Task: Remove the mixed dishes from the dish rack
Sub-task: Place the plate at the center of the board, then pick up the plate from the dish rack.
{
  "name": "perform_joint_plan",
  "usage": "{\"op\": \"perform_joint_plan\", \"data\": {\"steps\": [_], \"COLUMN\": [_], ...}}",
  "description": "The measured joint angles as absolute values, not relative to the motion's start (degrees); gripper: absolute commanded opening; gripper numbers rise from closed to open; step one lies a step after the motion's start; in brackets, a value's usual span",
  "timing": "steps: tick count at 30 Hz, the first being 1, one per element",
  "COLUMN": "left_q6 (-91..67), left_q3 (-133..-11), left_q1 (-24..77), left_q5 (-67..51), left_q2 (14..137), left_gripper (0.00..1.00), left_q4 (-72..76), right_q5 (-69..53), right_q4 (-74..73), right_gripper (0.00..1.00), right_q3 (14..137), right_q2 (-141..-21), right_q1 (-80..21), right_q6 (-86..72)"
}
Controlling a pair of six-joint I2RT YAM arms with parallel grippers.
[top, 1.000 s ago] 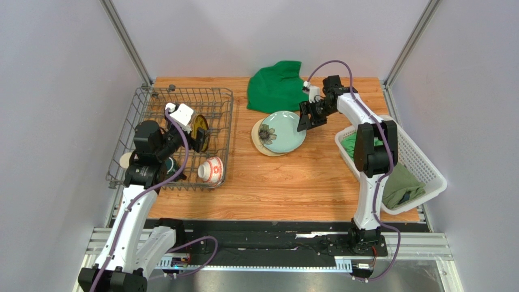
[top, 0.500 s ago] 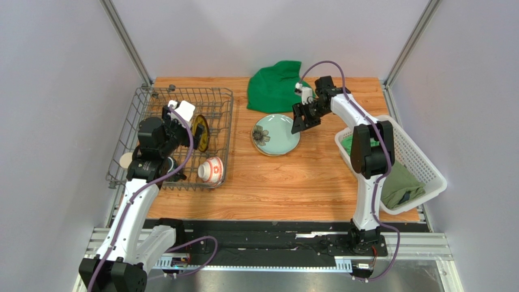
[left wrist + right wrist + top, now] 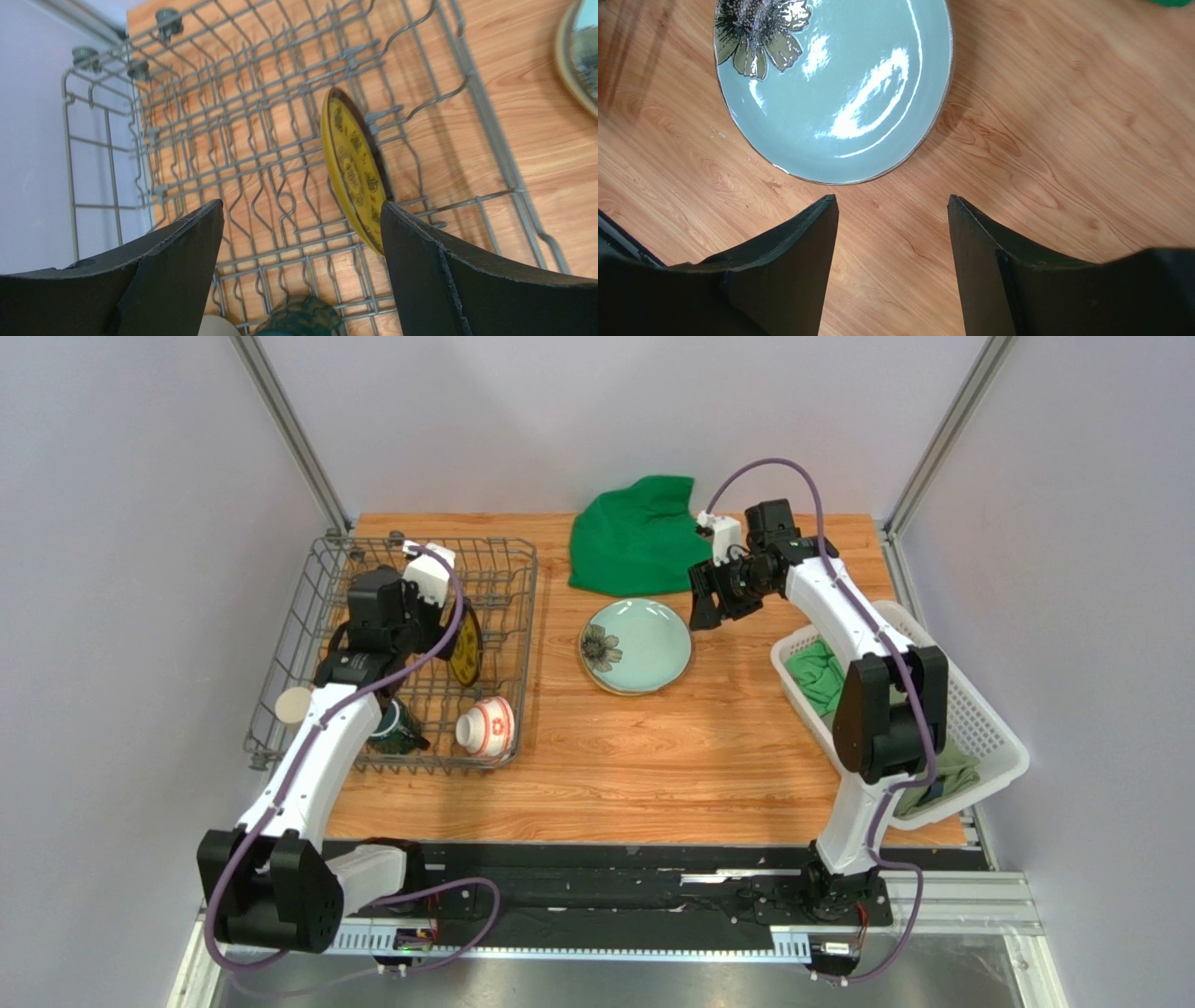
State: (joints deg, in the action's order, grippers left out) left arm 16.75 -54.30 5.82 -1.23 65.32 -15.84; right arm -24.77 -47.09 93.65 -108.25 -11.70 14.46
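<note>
The left gripper (image 3: pixel 302 213) has its jaws spread wide and empty above the dish rack (image 3: pixel 316 602), where the small yellow plate (image 3: pixel 353 171) stands on edge among the prongs beside one finger. The right gripper (image 3: pixel 891 203), less wide and empty, hangs over bare wood just beside the pale green plate (image 3: pixel 864 84), which lies flat on the wooden table (image 3: pixel 730 742) between grey walls. The rack's near end holds a dark mug (image 3: pixel 393 728) and a red-and-white bowl (image 3: pixel 487 728), with a beige cup (image 3: pixel 292 704) at its left wall. A green cloth (image 3: pixel 638 532) lies behind the plate, and a white basket (image 3: pixel 968 714) sits at the right edge.
</note>
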Motion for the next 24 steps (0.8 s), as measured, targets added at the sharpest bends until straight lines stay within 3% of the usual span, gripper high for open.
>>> {"op": "perform_joint_plan", "data": {"steps": [9,24], "left_q6": [16.36,13.74], "left_q3": [-56.86,-59.22], "left_q1": [6.17,6.28], "left_q5": [4.54,1.80], "left_q2": [71.88,80.20], "left_gripper": [0.90,0.87], "left_q4": [-18.70,-20.49], "right_q5": [-20.60,-15.03], "right_q4": [-41.89,-36.36], "right_gripper": [0.76,0.79], "right_q3": [88.84,82.78], "right_q2": [-102.39,-99.02], "right_q1": [-11.70,-11.70], "right_q6": [12.05,10.81]}}
